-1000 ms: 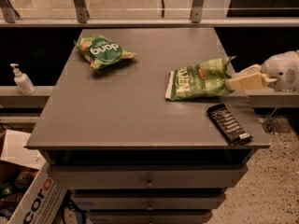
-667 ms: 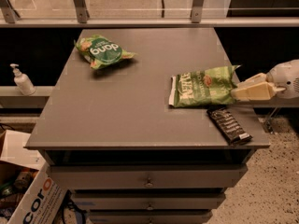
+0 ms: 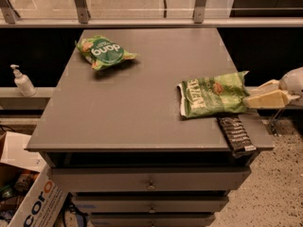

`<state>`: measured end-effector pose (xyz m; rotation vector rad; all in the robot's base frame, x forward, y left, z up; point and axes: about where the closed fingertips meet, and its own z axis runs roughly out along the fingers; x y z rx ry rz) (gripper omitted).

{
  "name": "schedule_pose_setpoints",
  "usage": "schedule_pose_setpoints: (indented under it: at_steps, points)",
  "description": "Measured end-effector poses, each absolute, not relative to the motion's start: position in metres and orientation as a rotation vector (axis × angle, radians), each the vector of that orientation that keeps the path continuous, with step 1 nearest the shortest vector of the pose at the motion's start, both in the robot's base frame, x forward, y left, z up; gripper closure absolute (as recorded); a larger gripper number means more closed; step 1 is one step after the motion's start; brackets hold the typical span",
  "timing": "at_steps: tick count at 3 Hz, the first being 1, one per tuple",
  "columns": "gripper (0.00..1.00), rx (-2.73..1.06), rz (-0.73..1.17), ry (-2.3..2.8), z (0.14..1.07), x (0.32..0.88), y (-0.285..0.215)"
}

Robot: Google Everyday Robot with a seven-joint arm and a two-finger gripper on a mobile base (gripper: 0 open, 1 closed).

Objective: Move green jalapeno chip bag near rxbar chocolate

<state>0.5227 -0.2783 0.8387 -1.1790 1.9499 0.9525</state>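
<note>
The green jalapeno chip bag (image 3: 211, 97), light green with white "Kettle" lettering, lies flat near the table's right front. The rxbar chocolate (image 3: 236, 135), a slim black bar, lies just in front of the bag's right end, at the table's front right corner. The two touch. My gripper (image 3: 250, 97) reaches in from the right edge, level with the tabletop. It is opening at the right end of the chip bag.
A puffier green bag with a dark green circle (image 3: 105, 52) lies at the table's far left. The grey table (image 3: 142, 112) has drawers below. A soap dispenser (image 3: 22, 81) stands on a ledge at left. A cardboard box (image 3: 28, 197) sits on the floor at lower left.
The gripper and the chip bag have moved together toward the front right. The bag now lies lower and flatter, close to the black bar.
</note>
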Motion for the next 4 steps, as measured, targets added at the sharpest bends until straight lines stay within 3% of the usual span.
schedule_pose_setpoints:
  at_steps: [3, 4]
  points:
    - [0.15, -1.246, 0.904, 1.909, 0.854, 0.542, -0.275]
    - [0.00, -1.236, 0.893, 1.912, 0.855, 0.546, -0.279]
